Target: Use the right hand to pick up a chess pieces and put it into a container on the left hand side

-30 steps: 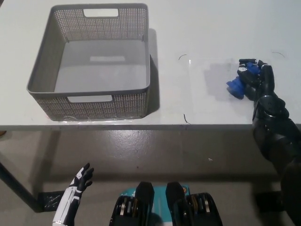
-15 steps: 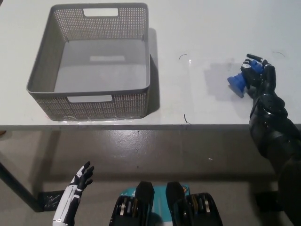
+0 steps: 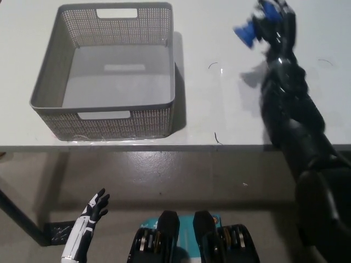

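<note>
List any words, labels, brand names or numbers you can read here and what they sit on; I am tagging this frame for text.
None: no readable text shows anywhere.
Grey perforated plastic basket: no label or lettering.
Blue chess piece, held in the black right robot hand: blurred, no marking visible.
White tabletop: only faint scuff marks, not letters.

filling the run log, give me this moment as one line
right hand: shut on blue piece, raised over table | basket: empty | left hand: open, idle low

Basket [image 3: 104, 112] on table [image 3: 219, 104], left of raised chess piece [image 3: 247, 32].
</note>
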